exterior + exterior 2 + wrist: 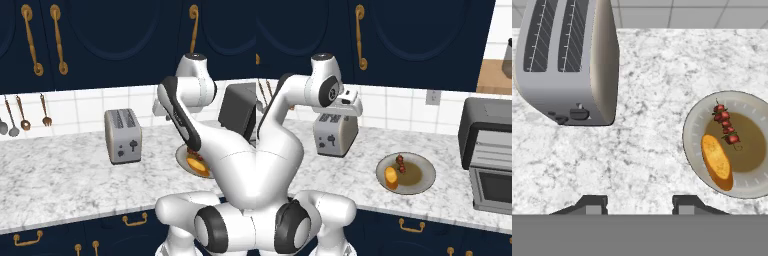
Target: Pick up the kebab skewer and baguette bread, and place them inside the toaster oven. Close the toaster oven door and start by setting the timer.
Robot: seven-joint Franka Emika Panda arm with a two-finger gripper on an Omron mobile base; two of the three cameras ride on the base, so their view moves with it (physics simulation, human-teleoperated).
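A round grey plate (pixel 693 125) on the marble counter carries the kebab skewer (pixel 726 125), with reddish-brown chunks, and beside it the golden baguette bread (pixel 717 160). In the right base view the skewer (pixel 401 163) and baguette (pixel 391 177) lie on that plate (pixel 431 172), left of the dark grey toaster oven (pixel 486 117). Its door (pixel 496 187) looks folded down open. My gripper (pixel 639 204) hovers above the counter, between the silver toaster and the plate. It is open with nothing between its fingertips. From the left base, my arm partly hides the baguette (pixel 197 163).
A silver two-slot toaster (pixel 567 60) stands on the counter left of the plate (pixel 333 132). Utensils hang on the tiled wall at far left (pixel 25 117). Dark cabinets with brass handles hang above. Bare marble lies in front of the toaster.
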